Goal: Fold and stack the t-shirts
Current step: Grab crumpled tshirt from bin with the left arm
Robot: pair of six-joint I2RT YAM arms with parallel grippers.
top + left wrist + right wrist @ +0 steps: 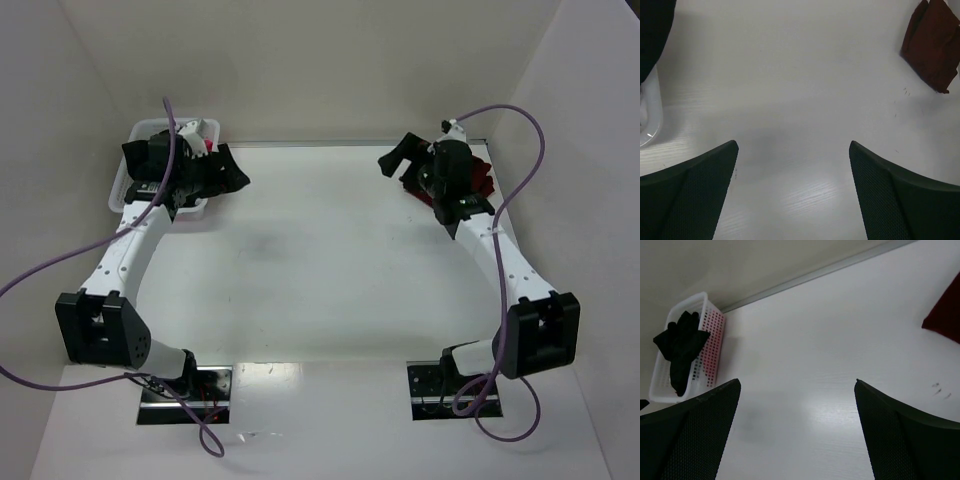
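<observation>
Left gripper (792,150), right gripper (797,385) splayed, empty; one maroon shirt (935,45); one black shirt (682,350), perhaps one pink shirt (714,347), in basket (699,296).

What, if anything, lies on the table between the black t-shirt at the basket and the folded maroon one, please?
Nothing visible does: between the black t-shirt draped over the basket and the folded maroon t-shirt, the table shows only bare white surface.
</observation>
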